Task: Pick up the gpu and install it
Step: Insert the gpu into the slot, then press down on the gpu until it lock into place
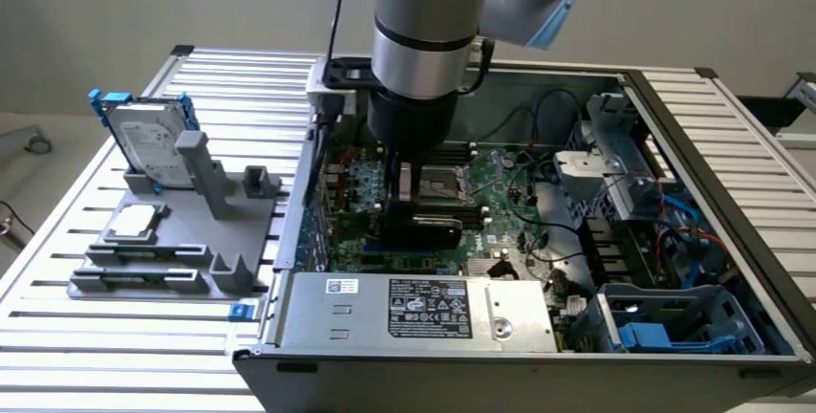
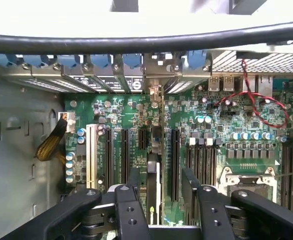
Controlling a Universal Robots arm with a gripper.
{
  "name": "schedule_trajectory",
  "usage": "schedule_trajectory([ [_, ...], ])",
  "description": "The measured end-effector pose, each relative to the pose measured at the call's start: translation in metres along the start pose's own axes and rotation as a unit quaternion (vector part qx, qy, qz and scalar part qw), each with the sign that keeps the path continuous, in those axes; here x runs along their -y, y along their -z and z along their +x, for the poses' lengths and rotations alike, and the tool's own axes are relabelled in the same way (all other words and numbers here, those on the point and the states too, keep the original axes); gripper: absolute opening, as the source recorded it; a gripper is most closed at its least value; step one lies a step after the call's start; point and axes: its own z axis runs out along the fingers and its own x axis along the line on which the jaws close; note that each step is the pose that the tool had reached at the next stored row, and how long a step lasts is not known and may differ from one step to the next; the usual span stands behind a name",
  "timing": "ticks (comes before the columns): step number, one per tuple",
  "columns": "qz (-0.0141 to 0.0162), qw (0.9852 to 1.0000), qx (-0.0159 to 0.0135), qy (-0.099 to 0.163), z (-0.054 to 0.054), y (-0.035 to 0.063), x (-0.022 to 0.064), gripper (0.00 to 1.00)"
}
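Spread black fingers (image 2: 134, 186) of the gripper (image 2: 161, 176) stand released in the wrist view, one on each side of the gpu (image 2: 153, 182). The card is seen edge-on and upright over the green motherboard (image 2: 226, 115), with a gap on both sides; its lower edge is hidden, so whether it sits fully in a slot cannot be told. On the exterior view's left, a grey fixture (image 1: 191, 241) on the slatted table (image 1: 76, 356) holds a blue-framed hard drive (image 1: 147, 141) upright and a small silver chip (image 1: 137, 223) lying flat. At centre, the arm (image 1: 427, 40) reaches into the open computer case (image 1: 510, 375), masking most of the gripper above the card's black shroud. At right, a blue drive cage (image 1: 676, 322) sits among cables hard to make out
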Motion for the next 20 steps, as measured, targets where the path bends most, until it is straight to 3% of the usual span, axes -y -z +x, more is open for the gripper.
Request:
schedule_trajectory([
  [4, -0.0002, 1.0000, 0.0006, 0.000, 0.000, 0.0092, -0.0004, 0.44],
  [6, -0.0003, 1.0000, 0.0009, 0.000, 0.000, 0.0130, -0.0005, 0.32],
  [7, -0.0003, 1.0000, 0.0010, 0.000, 0.000, 0.0142, -0.0005, 0.32],
  [9, -0.0003, 1.0000, 0.0013, 0.000, 0.000, 0.0148, -0.0005, 0.20],
  [10, -0.0003, 1.0000, 0.0014, 0.000, 0.000, 0.0148, -0.0005, 0.20],
  [12, -0.0003, 1.0000, 0.0013, 0.000, 0.000, 0.0148, -0.0005, 0.11],
  [20, -0.0004, 1.0000, 0.0012, 0.000, 0.000, 0.0149, -0.0005, 0.11],
])
